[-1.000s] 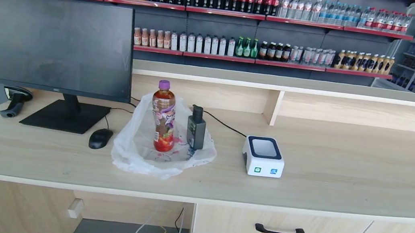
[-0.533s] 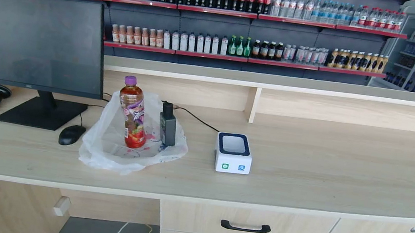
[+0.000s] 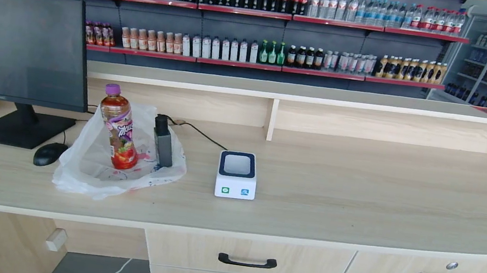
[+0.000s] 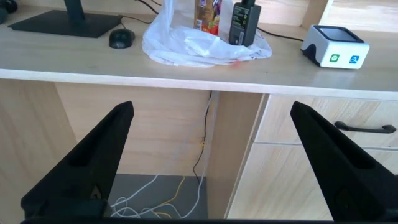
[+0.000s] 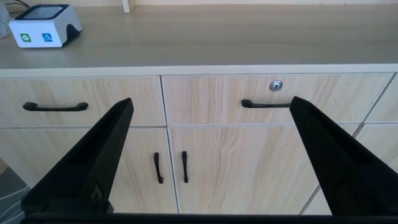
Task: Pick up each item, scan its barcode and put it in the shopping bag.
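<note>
The wooden worktop [image 3: 359, 195] has a curved front edge; its widest open stretch lies right of the white scanner [image 3: 237, 175]. Far left of the scanner stands a dark monitor [image 3: 17, 47]. Just left of the scanner a crumpled white shopping bag [image 3: 76, 175] spreads close to the front edge. The left tool [image 4: 211, 106] hangs below that edge left of the scanner, the right tool [image 5: 211, 102] to the scanner's right, each spread wide, grasping nothing. A purple-capped tea bottle [image 3: 119, 131] and a dark flask [image 3: 163, 142] stand upright in the bag. The bottle's bright label is unreadable; the scanner's front bears a green and a blue square.
</note>
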### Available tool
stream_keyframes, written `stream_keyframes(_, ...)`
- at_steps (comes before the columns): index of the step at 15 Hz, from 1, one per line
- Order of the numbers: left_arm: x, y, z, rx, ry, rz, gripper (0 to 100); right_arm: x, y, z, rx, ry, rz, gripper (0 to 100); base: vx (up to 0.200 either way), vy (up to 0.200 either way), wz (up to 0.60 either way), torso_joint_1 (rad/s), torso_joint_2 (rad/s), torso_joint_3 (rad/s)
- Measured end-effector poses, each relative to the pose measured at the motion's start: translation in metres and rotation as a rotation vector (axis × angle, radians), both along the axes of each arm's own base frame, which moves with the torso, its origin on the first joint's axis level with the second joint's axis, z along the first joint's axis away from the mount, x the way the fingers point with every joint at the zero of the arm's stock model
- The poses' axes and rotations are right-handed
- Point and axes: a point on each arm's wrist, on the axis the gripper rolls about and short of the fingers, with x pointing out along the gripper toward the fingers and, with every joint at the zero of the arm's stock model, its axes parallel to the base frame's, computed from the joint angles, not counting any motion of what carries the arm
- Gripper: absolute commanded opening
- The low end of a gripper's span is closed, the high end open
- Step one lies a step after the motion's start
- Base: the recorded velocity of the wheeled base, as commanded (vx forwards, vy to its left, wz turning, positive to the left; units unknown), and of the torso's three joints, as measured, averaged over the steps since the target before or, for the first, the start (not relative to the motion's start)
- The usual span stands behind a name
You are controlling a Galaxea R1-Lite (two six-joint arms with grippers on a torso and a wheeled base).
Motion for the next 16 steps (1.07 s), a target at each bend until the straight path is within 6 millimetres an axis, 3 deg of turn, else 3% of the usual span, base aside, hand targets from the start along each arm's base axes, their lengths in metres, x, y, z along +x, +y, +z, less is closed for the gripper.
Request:
stream_keyframes(5, 0.0, 0.0, -0.0001, 0.001, 0.001, 0.0, 100, 0.0, 0.0001, 0.0001, 0.0, 0.0, 0.0, 100, 0.0, 0.0, 0.0, 0.0, 0.0, 0.0)
stream_keyframes(10, 0.0, 0.0, 0.0, -0.001, 0.0, 0.002, 100, 0.0, 0.0, 0.0, 0.0, 0.0, 0.003, 100, -0.2, 0.0, 0.0, 0.005, 0.01, 0.001)
stream_keyframes(16, 0.0, 0.0, 0.0, -0.002, 0.0, 0.001, 100, 0.0, 0.0, 0.0002, -0.001, -0.001, 0.001, 100, 0.0, 0.0, 0.0, 0.0, 0.0, 0.0)
